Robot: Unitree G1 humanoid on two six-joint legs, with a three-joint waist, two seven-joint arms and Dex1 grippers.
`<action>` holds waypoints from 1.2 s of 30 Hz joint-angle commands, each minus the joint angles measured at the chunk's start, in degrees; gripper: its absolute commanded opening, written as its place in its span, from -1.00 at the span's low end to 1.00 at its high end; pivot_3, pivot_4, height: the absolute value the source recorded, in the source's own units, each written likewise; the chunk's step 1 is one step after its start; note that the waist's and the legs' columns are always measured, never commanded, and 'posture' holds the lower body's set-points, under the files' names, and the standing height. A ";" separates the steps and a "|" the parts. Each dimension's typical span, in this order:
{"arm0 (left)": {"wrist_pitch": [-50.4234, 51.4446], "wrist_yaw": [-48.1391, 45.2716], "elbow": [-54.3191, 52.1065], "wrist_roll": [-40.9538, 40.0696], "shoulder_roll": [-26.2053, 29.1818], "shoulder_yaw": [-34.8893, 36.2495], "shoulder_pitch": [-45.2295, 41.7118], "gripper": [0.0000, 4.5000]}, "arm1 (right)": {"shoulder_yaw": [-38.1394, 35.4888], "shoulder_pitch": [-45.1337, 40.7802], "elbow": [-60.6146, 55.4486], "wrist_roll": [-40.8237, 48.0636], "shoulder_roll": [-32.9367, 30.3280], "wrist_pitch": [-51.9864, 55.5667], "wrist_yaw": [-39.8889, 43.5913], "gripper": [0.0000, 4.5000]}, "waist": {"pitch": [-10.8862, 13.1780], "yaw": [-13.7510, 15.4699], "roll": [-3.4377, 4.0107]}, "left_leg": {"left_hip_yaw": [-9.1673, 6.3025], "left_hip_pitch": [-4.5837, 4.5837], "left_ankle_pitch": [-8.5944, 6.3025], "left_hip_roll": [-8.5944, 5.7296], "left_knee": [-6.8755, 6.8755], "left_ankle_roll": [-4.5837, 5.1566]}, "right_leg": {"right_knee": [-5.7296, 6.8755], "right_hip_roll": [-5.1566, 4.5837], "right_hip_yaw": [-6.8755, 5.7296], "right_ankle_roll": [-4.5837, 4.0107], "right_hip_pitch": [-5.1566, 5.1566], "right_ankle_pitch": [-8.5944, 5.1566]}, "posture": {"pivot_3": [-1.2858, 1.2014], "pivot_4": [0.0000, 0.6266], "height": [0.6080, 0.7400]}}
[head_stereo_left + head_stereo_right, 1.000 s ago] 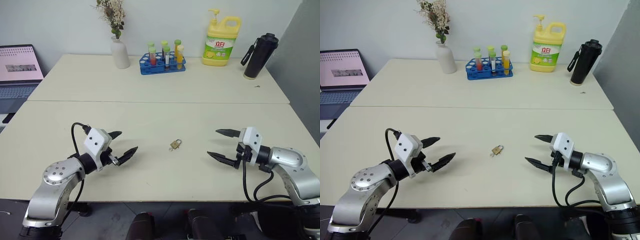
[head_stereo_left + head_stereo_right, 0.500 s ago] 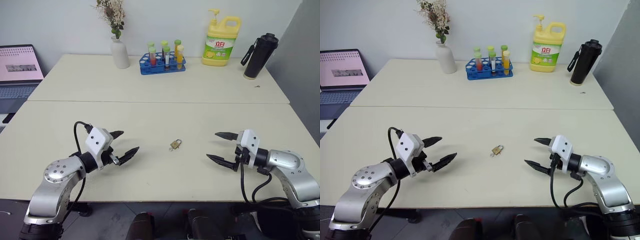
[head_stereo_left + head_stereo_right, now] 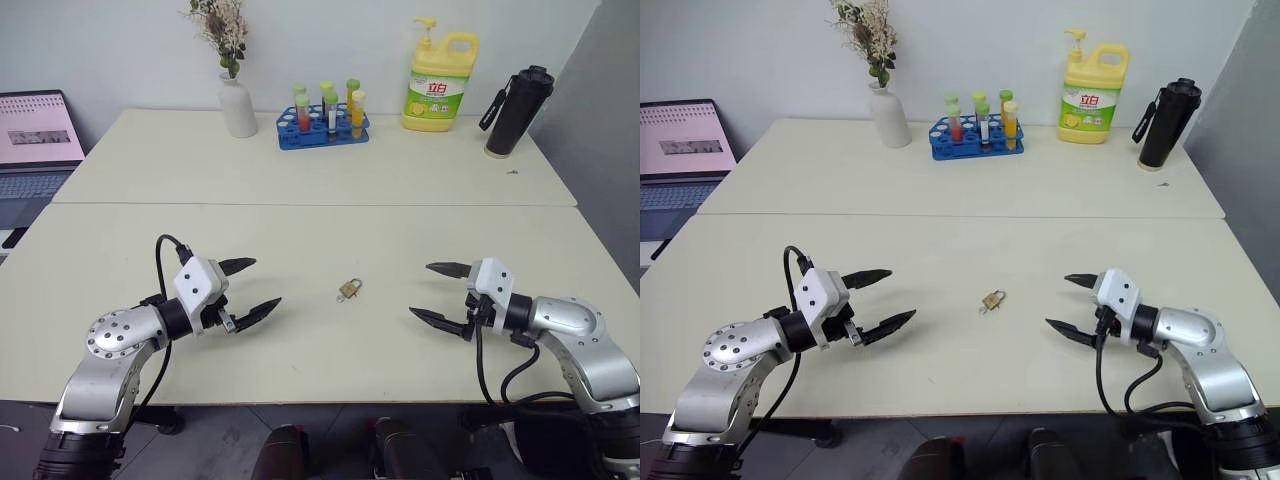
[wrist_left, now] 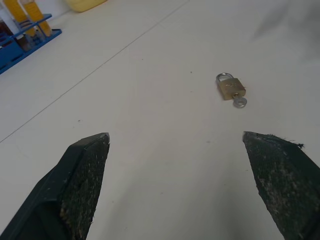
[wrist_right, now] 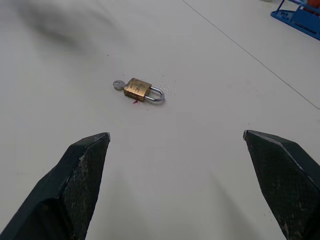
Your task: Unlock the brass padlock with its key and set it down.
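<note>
The brass padlock lies flat on the cream table, toward its near edge and about midway between the side edges, with a small silvery key sticking out of its body. It sits between the two pincers, touching neither. The left gripper hovers over the near-left part of the table with its two black fingers spread wide, holding nothing; the padlock is well apart from it, toward the table's middle. The right gripper hangs over the near-right part, also wide open and empty, pointing toward the padlock from the other side. In the right wrist view the padlock rests beyond the gap between the fingers.

Along the far edge stand a white vase, a blue test-tube rack, a yellow detergent bottle and a black bottle.
</note>
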 commanded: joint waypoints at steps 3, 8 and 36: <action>1.87 -0.41 -2.61 -1.67 1.05 0.60 -0.15 0.98 | 3.33 -5.25 0.23 -0.63 -2.51 -0.98 6.72 1.00 | 0.00 0.00 0.00 | -0.02 0.00 0.00 0.00 0.00 0.00 | 0.00 0.00 0.00 0.00 0.00 0.00 | 0.03 -0.52 1.00; 8.77 -3.51 -8.85 -5.38 3.44 -1.26 2.15 0.98 | 11.14 -20.56 9.11 -2.24 0.18 -0.54 15.33 1.00 | 0.02 -0.60 -0.01 | 0.05 0.05 0.00 0.05 0.00 0.00 | 0.01 0.01 -0.04 -0.01 -0.01 0.00 | 0.03 -0.52 1.00; 13.22 2.92 -20.48 -5.15 4.35 1.80 12.26 0.98 | 29.83 -59.46 78.83 -30.56 26.77 -37.06 29.54 1.00 | 0.08 -0.24 0.09 | -0.07 0.04 0.00 0.00 -0.04 0.00 | 0.11 -0.20 -0.16 -0.43 -0.05 0.15 | 0.03 -0.52 1.00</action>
